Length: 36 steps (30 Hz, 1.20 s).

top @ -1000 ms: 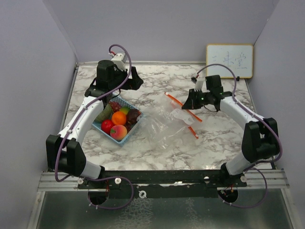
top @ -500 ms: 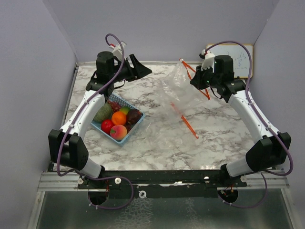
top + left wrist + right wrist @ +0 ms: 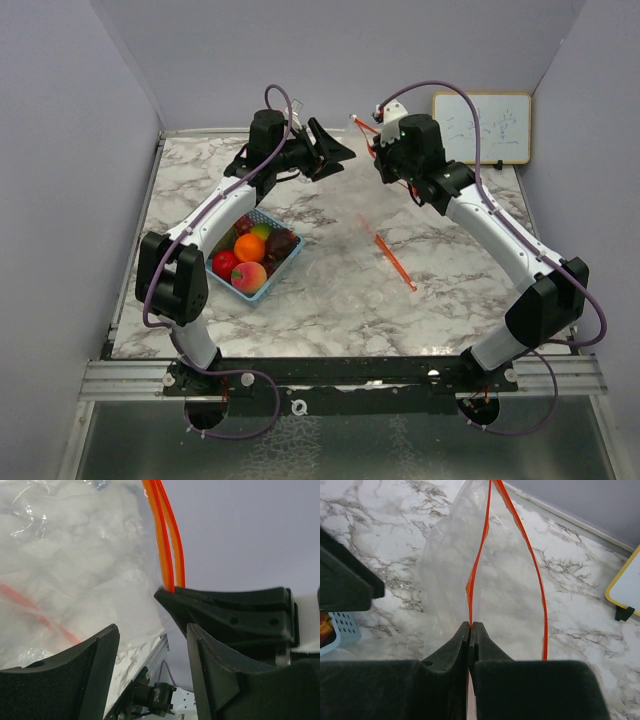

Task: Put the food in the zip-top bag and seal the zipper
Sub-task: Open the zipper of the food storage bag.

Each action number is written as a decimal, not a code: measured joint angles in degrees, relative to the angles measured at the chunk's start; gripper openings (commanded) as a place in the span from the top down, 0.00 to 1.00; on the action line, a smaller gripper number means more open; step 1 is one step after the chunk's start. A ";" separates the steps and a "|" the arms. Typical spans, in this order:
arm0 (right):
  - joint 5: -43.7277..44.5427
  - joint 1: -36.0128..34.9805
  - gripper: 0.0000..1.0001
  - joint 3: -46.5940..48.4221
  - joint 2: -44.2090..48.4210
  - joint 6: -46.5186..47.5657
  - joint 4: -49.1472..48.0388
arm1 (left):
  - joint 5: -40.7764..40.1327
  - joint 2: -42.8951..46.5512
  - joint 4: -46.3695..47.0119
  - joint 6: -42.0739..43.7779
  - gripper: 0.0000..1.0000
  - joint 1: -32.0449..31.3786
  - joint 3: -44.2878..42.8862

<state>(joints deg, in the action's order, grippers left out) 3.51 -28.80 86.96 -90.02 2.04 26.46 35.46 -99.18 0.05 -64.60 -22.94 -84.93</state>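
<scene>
Firmly, right pincer (image 3: 470, 626) clamps bag (image 3: 445, 565); left pincer (image 3: 152, 632) agape.

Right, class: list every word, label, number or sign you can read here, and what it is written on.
On the small yellow-framed whiteboard: faint handwritten marks, too small and pale to read.
On the clear plastic zip-top bag with orange zipper: no print visible.
Nothing else carries readable text.
</scene>
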 measured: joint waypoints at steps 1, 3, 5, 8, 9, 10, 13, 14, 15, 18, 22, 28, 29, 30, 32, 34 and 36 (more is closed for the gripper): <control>0.68 -0.83 0.98 -0.22 0.00 0.00 -0.33 | -0.07 -0.57 0.13 -0.61 0.41 -0.07 -0.26; 1.42 -2.27 0.98 -0.72 0.00 0.02 -0.87 | -0.11 -1.75 0.39 -1.95 0.41 -0.17 -0.59; 1.84 -3.54 0.98 -1.36 0.00 0.02 -0.96 | -0.17 -2.95 0.39 -2.91 0.41 -0.46 -1.14; 2.03 -5.11 0.98 -2.19 0.00 0.02 -1.03 | -0.50 -4.72 -0.09 -3.67 0.41 -0.63 -2.91; 2.05 -5.44 0.98 -2.38 0.00 0.04 -1.11 | -0.63 -5.03 -0.24 -3.87 0.41 -0.72 -3.43; 2.10 -5.73 0.98 -2.62 0.00 0.11 -1.20 | -0.68 -5.20 -0.35 -4.07 0.41 -0.83 -3.80; 2.23 -6.14 0.98 -3.08 0.00 0.22 -1.20 | -0.83 -5.25 -0.48 -4.52 0.42 -1.07 -4.46; 2.25 -6.27 0.98 -3.28 0.02 0.24 -1.20 | -0.94 -5.25 -0.55 -4.55 0.43 -1.16 -4.68; 2.23 -6.40 0.98 -3.39 0.02 0.24 -1.20 | -1.03 -5.27 -0.59 -4.52 0.43 -1.22 -4.79; 2.23 -6.54 0.98 -3.52 0.02 0.24 -1.22 | -1.31 -5.88 -1.31 -4.46 0.44 -1.64 -5.77; 2.23 -7.21 0.98 -3.52 0.02 0.26 -1.25 | -2.08 -7.54 -3.34 -3.21 0.45 -2.60 -7.65; 2.25 -8.26 0.98 -3.52 0.09 0.37 -1.25 | -4.04 -8.39 -8.28 -0.31 0.69 -3.34 -8.31; 2.25 -8.31 0.98 -3.52 0.13 0.39 -1.22 | -4.33 -8.39 -8.94 0.20 0.75 -3.34 -8.31; 2.27 -8.35 0.98 -3.52 0.17 0.42 -1.25 | -4.66 -8.39 -9.31 0.68 0.82 -3.39 -8.31; 2.36 -8.35 0.98 -3.52 0.24 0.46 -1.18 | -5.18 -8.39 -10.40 1.51 0.98 -3.39 -8.31; 2.40 -8.37 0.97 -3.52 0.24 0.46 -1.16 | -5.53 -8.39 -10.99 2.10 1.00 -3.39 -8.35; 2.40 -8.39 0.84 -3.52 0.24 0.44 -1.14 | -5.81 -8.41 -11.56 2.86 1.00 -3.39 -8.35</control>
<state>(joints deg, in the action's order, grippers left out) 5.91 -37.19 83.44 -89.78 2.48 25.32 29.65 -107.59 -11.51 -61.73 -26.33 -93.27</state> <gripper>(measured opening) 0.025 0.018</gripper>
